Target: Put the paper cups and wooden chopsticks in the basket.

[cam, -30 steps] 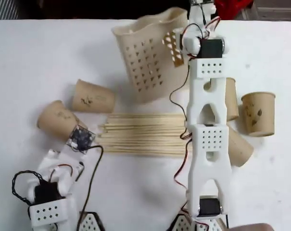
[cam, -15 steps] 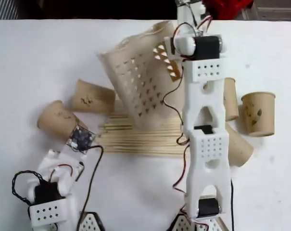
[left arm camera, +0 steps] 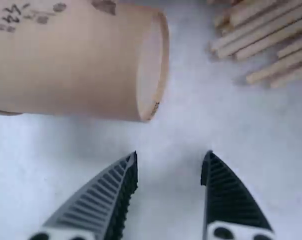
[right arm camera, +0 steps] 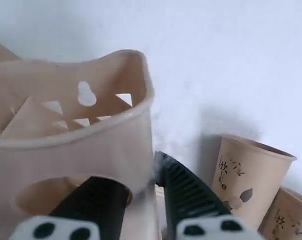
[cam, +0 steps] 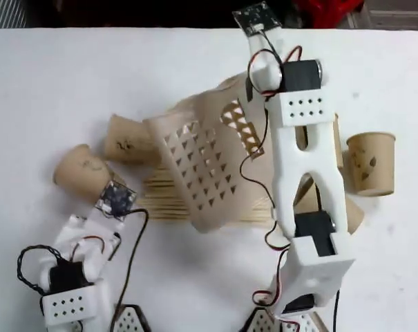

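Observation:
The beige perforated basket (cam: 202, 166) lies tipped over the bundle of wooden chopsticks (cam: 164, 199), hiding most of it. My right gripper (right arm camera: 146, 175) is shut on the basket rim (right arm camera: 91, 135), one finger inside the wall and one outside. Two paper cups (cam: 84, 169) (cam: 129, 138) lie on their sides left of the basket. Another cup (cam: 371, 162) stands at the right, and two more (cam: 331, 142) (cam: 348, 216) are partly hidden by the right arm. My left gripper (left arm camera: 170, 160) is open just short of a lying cup (left arm camera: 76, 60), with chopstick ends (left arm camera: 260, 40) beyond it.
The white table (cam: 70, 69) has free room at the back left and at the front centre. The right arm (cam: 305, 180) stretches across the table's right half. A dark edge and a red object (cam: 333, 10) lie beyond the table's back.
The right arm has dragged the basket from the back toward the front and left, tipping it down over the chopsticks. The left arm and the cups have stayed put.

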Tool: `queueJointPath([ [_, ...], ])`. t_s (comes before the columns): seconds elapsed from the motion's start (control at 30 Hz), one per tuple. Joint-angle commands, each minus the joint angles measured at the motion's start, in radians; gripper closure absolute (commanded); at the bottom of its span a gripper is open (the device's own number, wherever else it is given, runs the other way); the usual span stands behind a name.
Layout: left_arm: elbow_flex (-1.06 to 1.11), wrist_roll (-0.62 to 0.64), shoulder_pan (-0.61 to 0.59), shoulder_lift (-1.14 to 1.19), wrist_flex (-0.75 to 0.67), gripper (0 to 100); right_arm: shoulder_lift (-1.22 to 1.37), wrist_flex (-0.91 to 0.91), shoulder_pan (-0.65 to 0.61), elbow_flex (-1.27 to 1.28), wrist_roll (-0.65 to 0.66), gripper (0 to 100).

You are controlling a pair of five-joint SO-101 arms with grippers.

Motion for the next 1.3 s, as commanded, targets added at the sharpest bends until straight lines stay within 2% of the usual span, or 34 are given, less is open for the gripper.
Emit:
queueJointPath([
  [0.0, -0.005, -0.011, -0.004, 0.002, 0.003, 79, -0.002, -0.085, 0.001, -0.069, -0.025, 98.2],
  [0.3, -0.005, -0.011, -0.005, 0.002, 0.003, 79, 0.249, -0.415, 0.042, -0.437, -0.213, 98.2],
  [0.47, -0.005, -0.011, -0.005, 0.002, 0.003, 79, 0.328, -0.470, 0.042, -0.594, -0.319, 98.1],
  [0.7, -0.005, -0.009, -0.005, 0.002, 0.003, 79, 0.380, -0.314, 0.028, -0.806, -0.273, 98.1],
  [0.83, -0.005, -0.009, -0.004, 0.002, 0.003, 79, 0.452, -0.159, 0.038, -1.056, -0.256, 98.1],
  [1.1, -0.005, -0.009, -0.004, 0.002, 0.003, 79, 0.479, -0.087, 0.042, -1.045, -0.207, 98.1],
  [1.27, -0.005, -0.009, -0.005, 0.002, 0.003, 79, 0.440, 0.087, 0.031, -1.043, -0.158, 98.1],
])
